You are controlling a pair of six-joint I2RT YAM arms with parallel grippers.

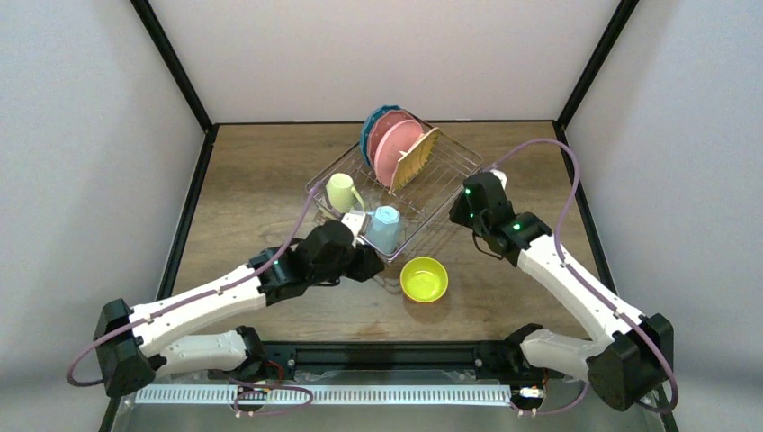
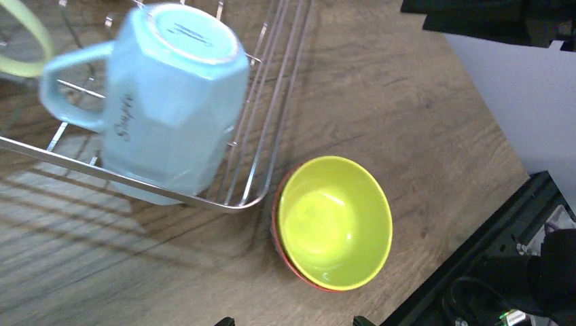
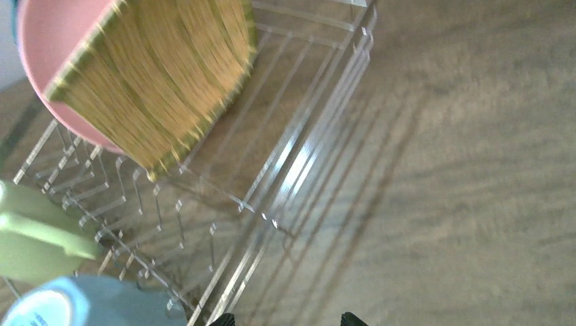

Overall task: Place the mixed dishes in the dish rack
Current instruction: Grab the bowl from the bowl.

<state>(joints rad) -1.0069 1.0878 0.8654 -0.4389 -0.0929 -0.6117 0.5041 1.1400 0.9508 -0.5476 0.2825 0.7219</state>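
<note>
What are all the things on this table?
dish rack: one, silver, centre
blue plate: one, upright at rack's back
pink plates: two it seems, upright before it
woven plate: one, tan, leaning on them
green mug: one, pale, rack's left
blue mug: one, light, base up, rack's near corner
lime bowl: one, on table beside rack
red bowl: one, under lime bowl
left gripper: one, black, open, near bowls
right gripper: one, black, open, by rack's right edge

The only writing is a dark cursive word down the side of the light blue mug (image 2: 173,102), beside its handle, apparently starting with S but too blurred to read, plus illegible dark marks on its base.
</note>
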